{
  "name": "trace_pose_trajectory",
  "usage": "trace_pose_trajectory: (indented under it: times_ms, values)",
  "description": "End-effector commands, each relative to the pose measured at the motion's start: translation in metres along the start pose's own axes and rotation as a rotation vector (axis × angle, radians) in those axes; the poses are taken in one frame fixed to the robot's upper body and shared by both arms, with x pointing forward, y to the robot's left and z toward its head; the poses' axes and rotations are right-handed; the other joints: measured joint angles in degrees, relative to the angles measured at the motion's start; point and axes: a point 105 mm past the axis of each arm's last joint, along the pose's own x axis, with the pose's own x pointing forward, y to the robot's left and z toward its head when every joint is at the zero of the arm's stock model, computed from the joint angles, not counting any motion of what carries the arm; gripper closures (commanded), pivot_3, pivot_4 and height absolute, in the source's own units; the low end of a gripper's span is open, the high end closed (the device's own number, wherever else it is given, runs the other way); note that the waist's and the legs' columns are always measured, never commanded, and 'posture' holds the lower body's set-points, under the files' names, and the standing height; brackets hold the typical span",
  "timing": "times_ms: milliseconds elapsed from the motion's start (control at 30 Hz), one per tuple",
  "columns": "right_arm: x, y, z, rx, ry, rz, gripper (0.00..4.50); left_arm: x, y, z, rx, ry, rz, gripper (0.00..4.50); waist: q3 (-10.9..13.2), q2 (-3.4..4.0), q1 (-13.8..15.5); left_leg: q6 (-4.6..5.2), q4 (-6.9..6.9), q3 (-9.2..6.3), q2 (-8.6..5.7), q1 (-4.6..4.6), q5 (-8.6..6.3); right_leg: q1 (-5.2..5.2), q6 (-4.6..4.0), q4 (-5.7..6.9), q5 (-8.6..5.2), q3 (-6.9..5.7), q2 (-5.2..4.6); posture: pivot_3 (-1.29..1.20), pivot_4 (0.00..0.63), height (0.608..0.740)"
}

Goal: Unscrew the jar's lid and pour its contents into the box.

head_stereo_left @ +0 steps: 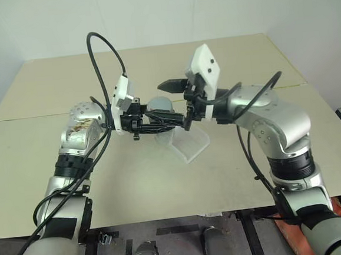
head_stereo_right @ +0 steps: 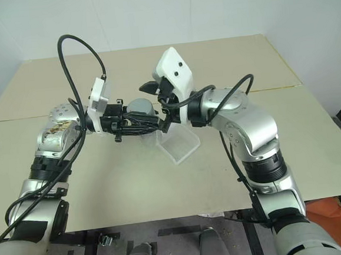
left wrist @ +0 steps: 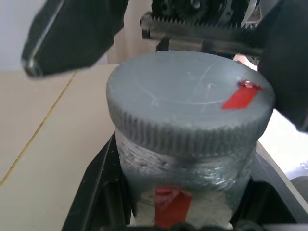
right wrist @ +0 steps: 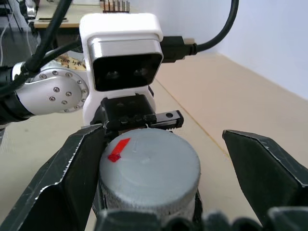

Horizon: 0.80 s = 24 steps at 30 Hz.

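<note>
The jar [left wrist: 185,192] is held above the bench [head_stereo_left: 133,183], in the middle of the head views, just over the box [head_stereo_left: 189,141]. Its body looks silvery and crinkled, with a red label patch on the side; no writing can be read there. What is inside cannot be made out through the wall. The lid [left wrist: 190,106] is on the jar: grey, ribbed round its edge, with a small red mark at about 2 o'clock on its top in the left wrist view.

The left end effector [head_stereo_left: 158,123] is closed on the jar's body, one black finger on each side. The right end effector [right wrist: 159,163] comes from the 3 o'clock side, its fingers spread wide to either side of the lid; whether one finger touches the lid's edge is unclear.

The box sits on the bench beneath the end effectors, clear and frosty, partly hidden by them; its inside cannot be seen well.
</note>
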Motion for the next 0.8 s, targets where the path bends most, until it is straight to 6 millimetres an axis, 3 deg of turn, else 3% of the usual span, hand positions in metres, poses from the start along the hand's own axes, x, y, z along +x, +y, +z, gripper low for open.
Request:
trace_pose_trajectory:
  times_ms: [33, 167, 400, 567, 700, 800]
  values:
    - [0.006, -0.001, 0.011, -0.045, -0.033, -0.001, 0.04, -0.002, -0.001, 0.02, 0.076, -0.027, -0.01, 2.5, 0.0, 0.0, -0.02, 0.0, 0.0, 0.0, 0.0, 0.01, 0.0, 0.0, 0.0, 0.01, 0.0, 0.0, 0.0, 0.0, 0.15, 0.74]
    - [0.009, -0.006, 0.011, -0.035, -0.042, -0.023, 0.04, -0.008, -0.004, 0.022, 0.074, -0.025, -0.006, 2.5, 0.0, 0.0, -0.19, 0.0, 0.0, 0.0, 0.0, 0.02, 0.0, 0.0, 0.0, 0.02, 0.0, 0.0, 0.0, 0.0, 0.15, 0.74]
    - [-0.021, -0.032, 0.009, 0.016, -0.073, -0.075, 0.04, -0.024, -0.011, 0.018, 0.047, 0.002, 0.017, 2.5, 0.0, 0.01, -0.13, 0.0, 0.0, 0.0, 0.01, 0.02, 0.0, 0.0, 0.0, 0.02, 0.0, 0.0, 0.0, 0.0, 0.15, 0.74]
    - [-0.04, -0.046, -0.004, 0.014, -0.042, -0.102, 0.04, -0.031, -0.014, 0.019, 0.041, 0.015, 0.019, 2.5, 0.01, 0.01, -0.05, 0.01, 0.0, 0.0, 0.01, 0.02, 0.0, 0.0, 0.0, 0.02, 0.0, 0.0, 0.0, 0.0, 0.15, 0.74]
    - [-0.05, -0.051, -0.007, 0.003, -0.027, -0.109, 0.04, -0.033, -0.013, 0.019, 0.041, 0.02, 0.023, 2.5, 0.01, 0.01, 0.22, 0.01, -0.01, 0.01, 0.0, 0.01, -0.01, 0.02, 0.0, -0.02, 0.0, -0.01, -0.01, 0.0, 0.15, 0.74]
    - [-0.06, -0.045, -0.007, -0.016, -0.019, -0.071, 0.04, -0.035, -0.011, 0.018, 0.038, 0.022, 0.042, 2.5, 0.01, 0.01, -0.23, 0.02, -0.02, 0.02, 0.01, 0.01, -0.01, 0.0, 0.0, -0.02, 0.0, 0.0, -0.01, 0.0, 0.15, 0.74]
